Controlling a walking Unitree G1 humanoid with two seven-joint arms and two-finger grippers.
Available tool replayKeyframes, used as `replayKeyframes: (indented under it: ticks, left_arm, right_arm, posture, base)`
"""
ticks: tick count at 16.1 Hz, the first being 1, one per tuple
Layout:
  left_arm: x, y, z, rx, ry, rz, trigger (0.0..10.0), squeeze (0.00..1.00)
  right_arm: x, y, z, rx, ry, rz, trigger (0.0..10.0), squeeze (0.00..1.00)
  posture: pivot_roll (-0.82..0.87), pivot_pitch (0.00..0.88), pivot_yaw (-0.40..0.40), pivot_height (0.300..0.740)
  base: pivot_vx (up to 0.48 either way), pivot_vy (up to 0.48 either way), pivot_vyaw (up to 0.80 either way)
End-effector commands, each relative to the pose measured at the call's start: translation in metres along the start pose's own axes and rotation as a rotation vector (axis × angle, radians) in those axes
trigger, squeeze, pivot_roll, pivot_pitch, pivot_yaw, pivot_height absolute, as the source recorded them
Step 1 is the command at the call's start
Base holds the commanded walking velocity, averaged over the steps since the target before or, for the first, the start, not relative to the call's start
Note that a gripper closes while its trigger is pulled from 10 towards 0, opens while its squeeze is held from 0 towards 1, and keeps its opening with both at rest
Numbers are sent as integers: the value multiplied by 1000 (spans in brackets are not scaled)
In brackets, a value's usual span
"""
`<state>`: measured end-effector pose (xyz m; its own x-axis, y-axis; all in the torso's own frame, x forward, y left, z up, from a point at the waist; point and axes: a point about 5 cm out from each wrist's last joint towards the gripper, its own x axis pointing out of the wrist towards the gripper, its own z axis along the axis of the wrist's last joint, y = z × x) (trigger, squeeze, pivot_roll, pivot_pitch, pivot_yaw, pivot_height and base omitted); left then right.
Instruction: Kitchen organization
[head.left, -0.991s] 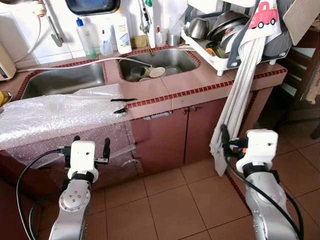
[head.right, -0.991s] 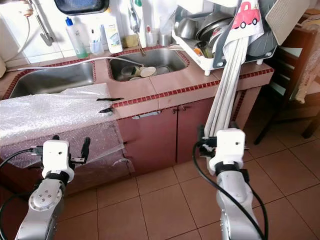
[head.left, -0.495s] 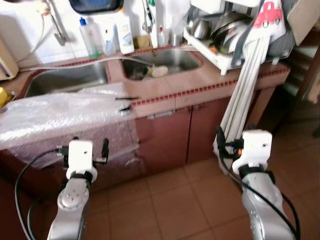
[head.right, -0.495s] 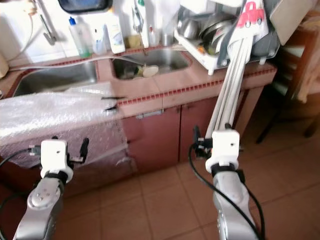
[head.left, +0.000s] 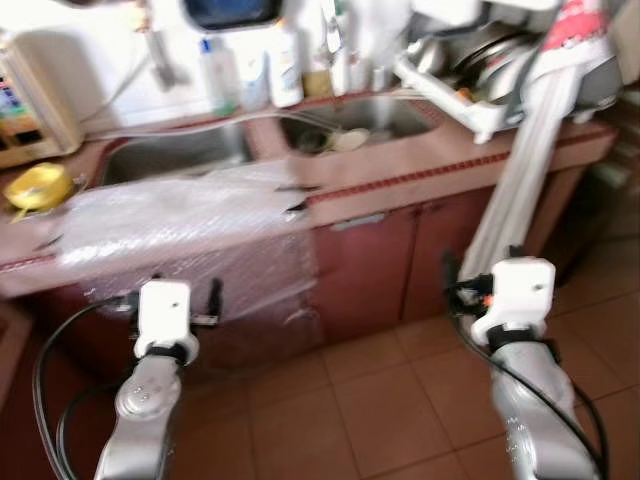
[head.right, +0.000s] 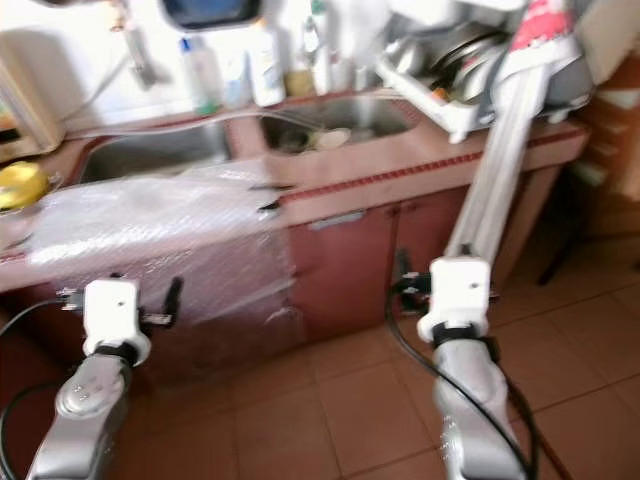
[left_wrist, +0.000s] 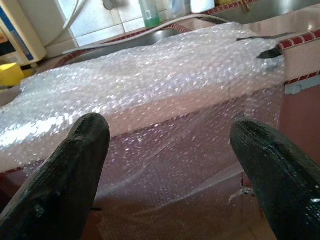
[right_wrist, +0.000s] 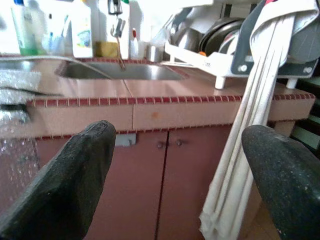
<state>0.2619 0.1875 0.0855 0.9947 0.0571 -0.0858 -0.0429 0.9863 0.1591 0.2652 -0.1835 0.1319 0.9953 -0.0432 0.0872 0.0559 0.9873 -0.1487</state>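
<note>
— Pink-tiled kitchen counter (head.left: 400, 165) with two steel sinks is seen from the head cameras, somewhat blurred. What is laid on it?

— A clear sheet of bubble wrap (head.left: 190, 215) is draped over the counter's left part, and its front portion hangs down over the cabinet face. A small black object (head.left: 296, 209) rests at its right edge; what it is cannot be told. A white dish rack full of metal pots (head.left: 490, 75) is stood at the right end, with a long white cloth (head.left: 515, 190) hung down beside it.

— And the grippers?

— The left gripper (head.left: 172, 297) is held low, before the hanging wrap and apart from it. The right gripper (head.right: 420, 285) is held near the cloth's lower end.

— What is added by the left wrist view?

— The left gripper's fingers (left_wrist: 65, 170) are spread wide with nothing between them, and the wrap's hanging fold is framed just ahead.

— The right wrist view?

— Its fingers (right_wrist: 65, 175) are likewise parted wide and empty, faced toward the cabinet doors (right_wrist: 170, 170).

— How is the wrap judged to handle?

— Light, limp and slippery, it would seem; it is best pinched at the hanging lower edge, where both faces can be reached.
</note>
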Motion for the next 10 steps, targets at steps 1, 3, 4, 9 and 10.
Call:
replayKeyframes:
  ticks: [1,3,4,9,10]
  left_arm:
    - [1,7,-1,13,7,10,10000,0]
    - [1,4,-3,7,15,9,10000,0]
    - [1,3,-4,4,18,9,10000,0]
    - [-5,-2,-7,-7,13,44,10000,0]
    - [-6,-2,-6,-7,10,52,10000,0]
  right_arm:
    - [1,5,2,21,-10,7,10000,0]
    - [0,5,1,17,-9,13,10000,0]
    - [0,5,1,14,-9,16,10000,0]
    - [9,8,6,-12,-9,103,10000,0]
    - [11,10,6,-11,-9,117,10000,0]
  posture:
    - [-92,8,93,740]
    - [-98,7,82,740]
    - [-97,7,77,740]
    - [-57,35,-2,740]
    - [-37,45,-14,740]
  base:
    - [0,416,0]
    - [0,412,0]
    - [0,416,0]
    - [0,64,0]
    - [0,0,0]
